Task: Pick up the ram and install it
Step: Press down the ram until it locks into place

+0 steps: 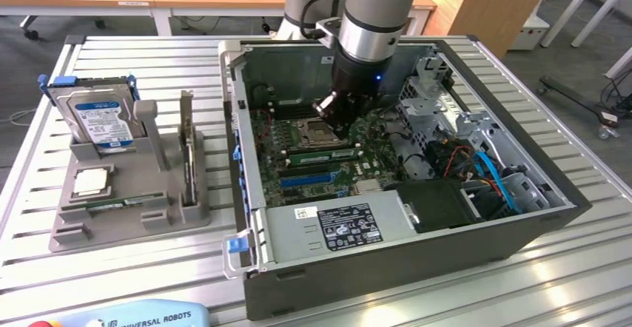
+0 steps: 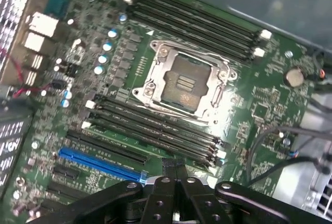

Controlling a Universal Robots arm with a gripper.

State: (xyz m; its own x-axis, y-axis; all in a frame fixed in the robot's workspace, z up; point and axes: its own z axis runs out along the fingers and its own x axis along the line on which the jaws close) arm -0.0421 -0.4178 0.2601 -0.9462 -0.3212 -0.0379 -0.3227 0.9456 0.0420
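- Gripper (image 2: 176,175) – black, jointed metal – fingers pressed together, hovering above the green motherboard (image 2: 259,99).
- Long black memory slots (image 2: 155,125) flanking a square silver socket (image 2: 181,81).
- Grey slotted holder (image 1: 129,208) on the ribbed desk (image 1: 553,268).

the tool (image 1: 339,126) hides the motherboard (image 1: 326,166) slots beneath it.

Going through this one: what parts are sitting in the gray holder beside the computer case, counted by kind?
In the gray holder, in the exterior view:
Hard drive: 1
Square silver processor chip: 1
Ram, lying flat: 1
Expansion card, standing on edge: 1
Total: 4
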